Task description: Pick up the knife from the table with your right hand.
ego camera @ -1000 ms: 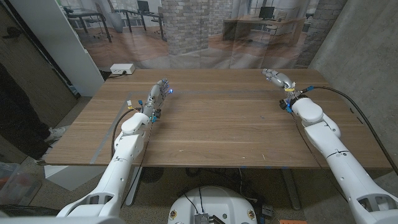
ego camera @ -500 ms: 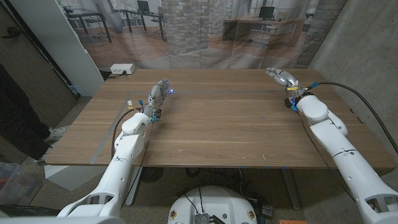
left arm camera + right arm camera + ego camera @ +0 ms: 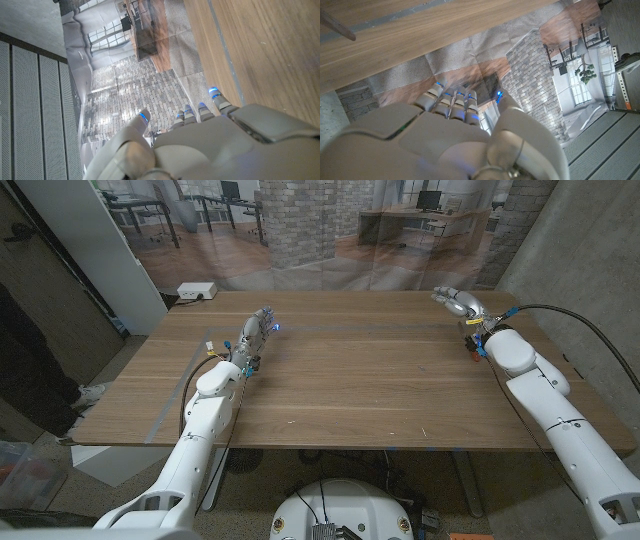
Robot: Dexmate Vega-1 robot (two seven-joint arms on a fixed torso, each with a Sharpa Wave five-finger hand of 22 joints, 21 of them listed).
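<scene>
From the head view, the smooth wood-grain table [image 3: 350,380] lies below the left robot hand [image 3: 258,326] and right robot hand [image 3: 456,301], both empty, fingers loosely extended. In the right wrist view, a thin dark knife [image 3: 337,26] lies on the table.

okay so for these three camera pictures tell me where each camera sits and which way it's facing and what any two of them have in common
Head view: sits on the robot's head, looks down over the wooden table; both arms, left hand and right hand show.
Left wrist view: sits on the left wrist, looks along the left hand towards the printed backdrop.
Right wrist view: sits on the right wrist, looks along the right hand towards the backdrop.
Shared: both wrist views show the table's far edge and backdrop.
</scene>
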